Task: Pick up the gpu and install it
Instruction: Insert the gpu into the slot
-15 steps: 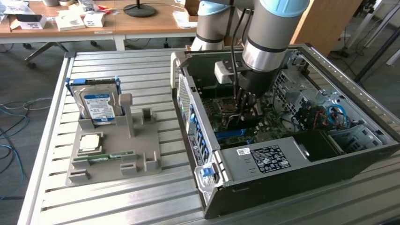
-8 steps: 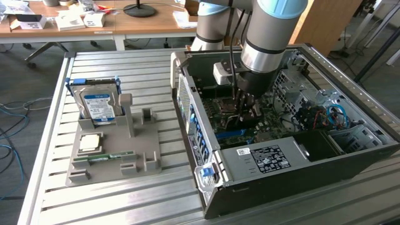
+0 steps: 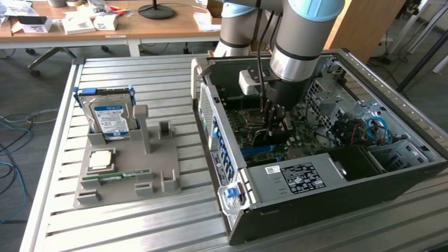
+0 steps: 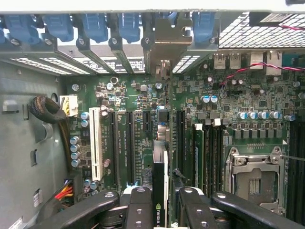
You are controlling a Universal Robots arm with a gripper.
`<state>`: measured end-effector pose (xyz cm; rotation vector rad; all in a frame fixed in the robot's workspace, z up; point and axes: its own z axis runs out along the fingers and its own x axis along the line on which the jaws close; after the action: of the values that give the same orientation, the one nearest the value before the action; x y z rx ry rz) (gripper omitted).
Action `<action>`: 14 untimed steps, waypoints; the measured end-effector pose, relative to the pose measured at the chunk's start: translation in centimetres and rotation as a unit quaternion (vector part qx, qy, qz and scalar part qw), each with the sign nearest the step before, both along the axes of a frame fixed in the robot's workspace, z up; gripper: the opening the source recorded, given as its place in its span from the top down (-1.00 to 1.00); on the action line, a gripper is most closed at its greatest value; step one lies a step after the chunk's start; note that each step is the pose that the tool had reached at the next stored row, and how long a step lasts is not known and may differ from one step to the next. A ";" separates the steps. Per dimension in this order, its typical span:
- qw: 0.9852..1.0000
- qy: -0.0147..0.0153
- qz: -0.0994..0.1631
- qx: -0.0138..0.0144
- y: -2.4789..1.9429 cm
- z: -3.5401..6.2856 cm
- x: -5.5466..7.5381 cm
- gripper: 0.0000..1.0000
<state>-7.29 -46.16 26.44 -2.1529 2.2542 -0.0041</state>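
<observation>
Wrist view: gripper (image 4: pixel 163 195) jaws clamp gpu (image 4: pixel 159 167) edge-on
Gpu: over motherboard (image 4: pixel 124 95), inside case (image 3: pixel 280 207)

My gripper (image 3: pixel 272 122) hangs inside the case (image 3: pixel 336 210), above the motherboard (image 4: pixel 190 95), with the gpu (image 4: pixel 160 188) between my fingers (image 4: pixel 139 210). In the exterior view, the hard drive (image 3: pixel 110 118) stands in its holder (image 3: pixel 164 157) on the table (image 3: pixel 140 226), at nine o'clock from the case.

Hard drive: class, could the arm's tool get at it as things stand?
Probably not now: the tool is inside the computer case, shut on the gpu. The hard drive stands outside in a grey holder, uncovered.
</observation>
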 end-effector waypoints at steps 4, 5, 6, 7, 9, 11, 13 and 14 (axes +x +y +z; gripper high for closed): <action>1.000 0.000 0.000 0.000 -0.01 -0.15 0.0 0.47; 1.000 0.000 0.000 0.000 -0.01 -0.14 0.0 0.47; 1.000 0.000 0.000 0.000 -0.01 -0.16 0.0 0.47; 1.000 0.000 0.000 0.000 0.00 -0.24 0.0 0.47; 1.000 0.000 0.000 0.000 -0.01 -0.39 0.0 0.47; 1.000 0.000 0.000 0.000 -0.01 -0.39 0.0 0.47; 1.000 0.000 0.000 0.000 -0.01 -0.40 0.0 0.47; 1.000 0.000 0.000 0.000 0.00 -0.46 0.0 0.47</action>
<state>-7.30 -46.16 25.99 -2.1530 2.2543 -0.0043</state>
